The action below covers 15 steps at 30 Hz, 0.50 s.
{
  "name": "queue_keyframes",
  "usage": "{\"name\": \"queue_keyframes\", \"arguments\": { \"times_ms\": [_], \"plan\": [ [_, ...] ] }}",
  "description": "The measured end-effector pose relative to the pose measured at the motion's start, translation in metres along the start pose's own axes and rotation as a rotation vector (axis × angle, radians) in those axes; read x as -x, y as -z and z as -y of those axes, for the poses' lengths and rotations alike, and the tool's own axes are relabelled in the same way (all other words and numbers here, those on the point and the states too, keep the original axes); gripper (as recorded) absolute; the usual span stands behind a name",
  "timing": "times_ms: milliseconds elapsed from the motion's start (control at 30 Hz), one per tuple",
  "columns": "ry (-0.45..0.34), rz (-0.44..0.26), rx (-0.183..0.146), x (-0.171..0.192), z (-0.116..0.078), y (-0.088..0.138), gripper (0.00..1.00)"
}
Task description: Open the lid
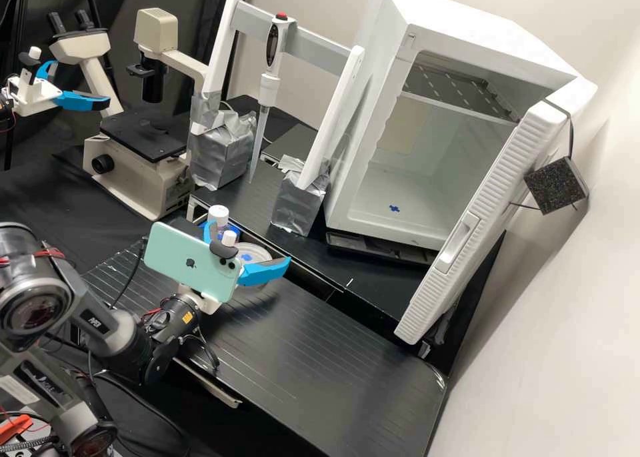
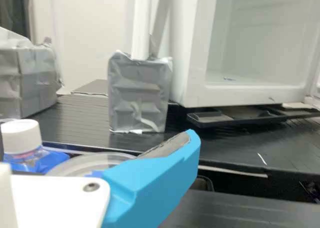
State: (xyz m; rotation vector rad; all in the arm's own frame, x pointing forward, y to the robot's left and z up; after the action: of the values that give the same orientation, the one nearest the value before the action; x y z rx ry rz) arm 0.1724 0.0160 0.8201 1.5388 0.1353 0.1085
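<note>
The open gripper (image 1: 247,245) is over the back of the black bench, its blue fingers spread wide around the near side of a clear round dish (image 1: 261,251). A phone on the wrist hides part of the gripper and dish. Blue marks show on the dish; whether its lid lies on it I cannot tell. Beside it stands a white-capped bottle (image 1: 218,214). In the wrist view the gripper (image 2: 100,144) has one blue finger in front of the dish (image 2: 90,163), with the bottle's white cap (image 2: 21,136) to one side. Nothing is held.
Behind the dish, foil-wrapped blocks (image 1: 298,200) carry a white frame with a pipette (image 1: 268,90). A white incubator (image 1: 373,220) stands with its door (image 1: 477,233) swung open. The microscope (image 1: 143,137) and a second arm are at the back left.
</note>
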Motion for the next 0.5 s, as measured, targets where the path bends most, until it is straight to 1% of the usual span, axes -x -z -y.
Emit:
{"name": "queue_keyframes", "arguments": {
  "times_ms": [133, 200, 267, 500],
  "plan": [
    [0.025, 0.033, -0.015, -0.002, 0.004, -0.007, 1.0],
    [0.023, 0.064, -0.022, -0.002, 0.004, -0.013, 1.0],
    [0.019, 0.078, -0.024, -0.002, 0.003, -0.015, 1.0],
    [0.011, 0.088, -0.022, -0.001, 0.001, -0.017, 1.0]
  ]
}}
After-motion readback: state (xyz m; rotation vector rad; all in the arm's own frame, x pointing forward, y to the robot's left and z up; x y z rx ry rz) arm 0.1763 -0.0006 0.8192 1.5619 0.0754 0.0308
